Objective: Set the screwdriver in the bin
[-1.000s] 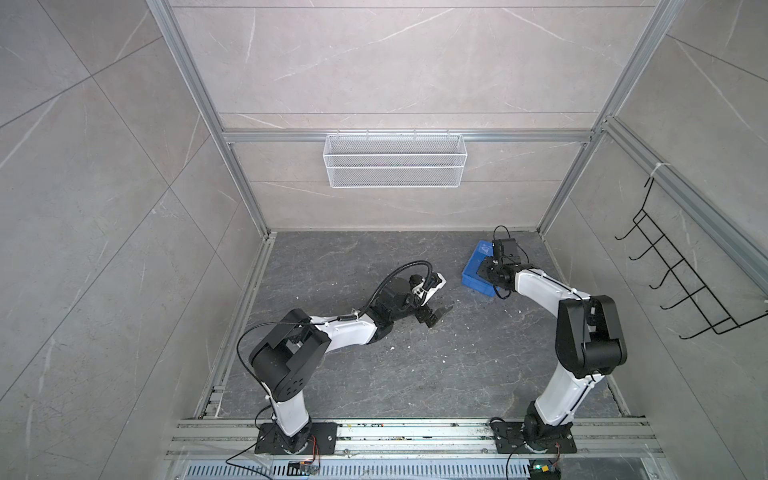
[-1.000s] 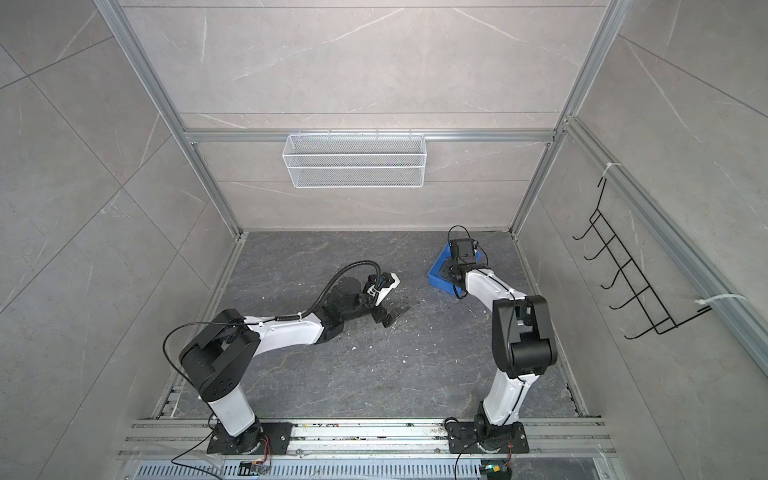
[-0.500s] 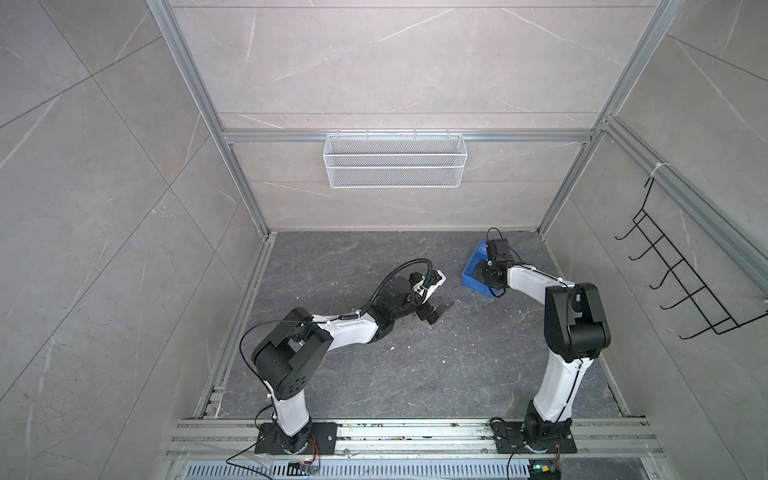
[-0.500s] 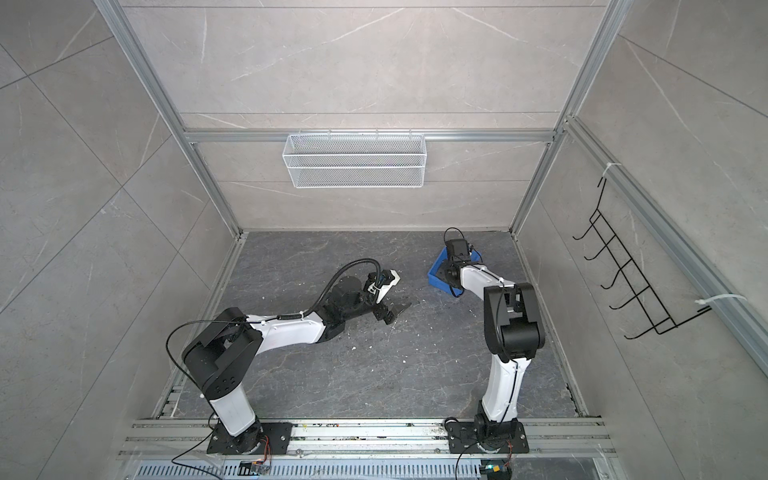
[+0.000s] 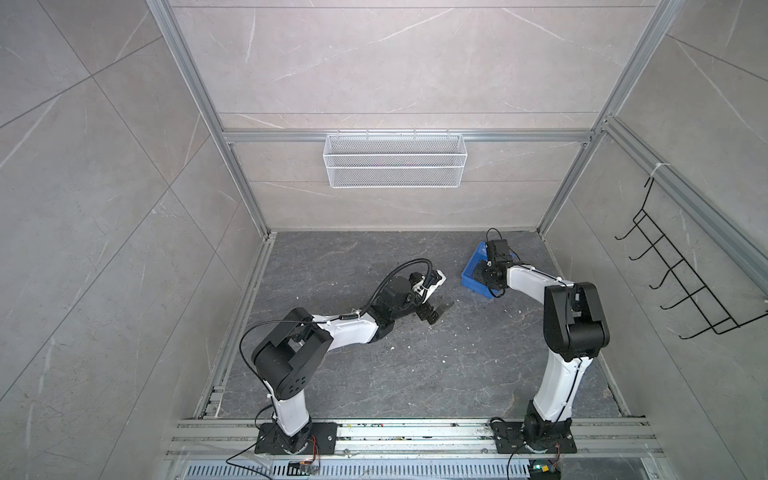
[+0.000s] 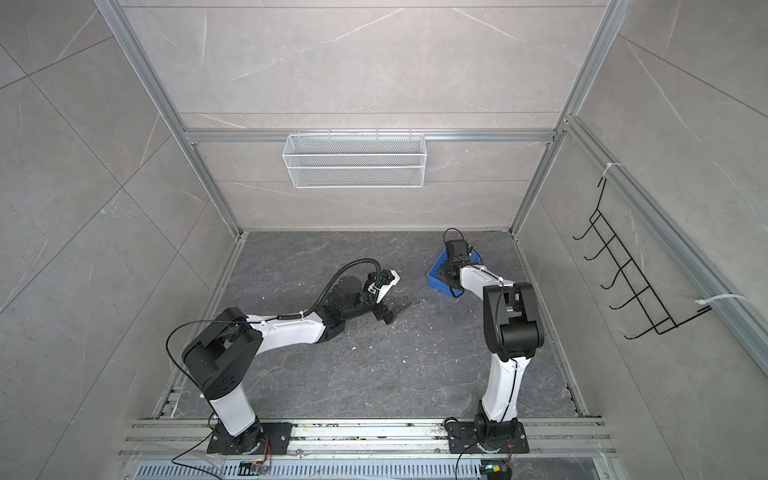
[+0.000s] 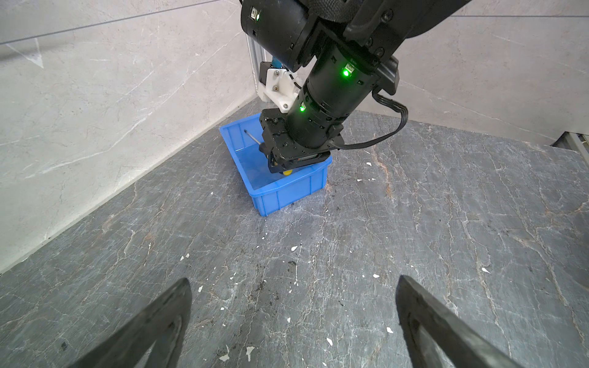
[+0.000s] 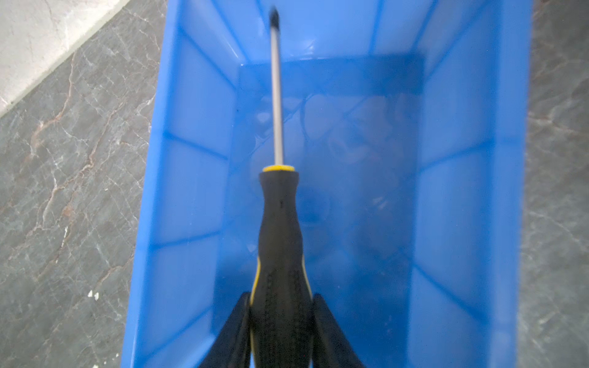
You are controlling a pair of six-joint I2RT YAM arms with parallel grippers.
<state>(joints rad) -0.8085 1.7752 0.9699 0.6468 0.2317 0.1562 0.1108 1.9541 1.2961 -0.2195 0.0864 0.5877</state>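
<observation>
Dark grey veined stone table (image 7: 446, 223), white flecks scattered on it, pale tiled walls round it. Screwdriver (image 8: 279, 239) inside the outline of the blue bin (image 8: 462, 191), lying lengthwise. Black-and-yellow handle low between the long walls, shaft aimed at the far end wall, tip up near the rim. Same from the left wrist view: thin shaft (image 7: 253, 137) slanting over the bin's inside. Touching the bin floor or not: cannot tell, too blurred.

Clamped at the thick end of the handle by the right pincer (image 8: 279, 296). Fingers (image 8: 325, 318) close against both sides, the narrow gap filled by the handle. Grip firm or easing: cannot tell.

Bin (image 5: 471, 270) (image 6: 436, 274) near the back right corner of the table in both top views. Right arm bent over it, pincer hidden under the wrist there. Left pincer (image 7: 293, 278) well apart at mid-table, low, spread wide, empty, pointed toward the bin.

White wire basket (image 5: 394, 160) on the back wall and black hook rack (image 5: 681, 266) on the right wall, neither involved.

Progress, as a judgement: pick and carry done, tool already within the bin walls. Left to do: let go, lift the right pincer clear without dragging the handle out.
</observation>
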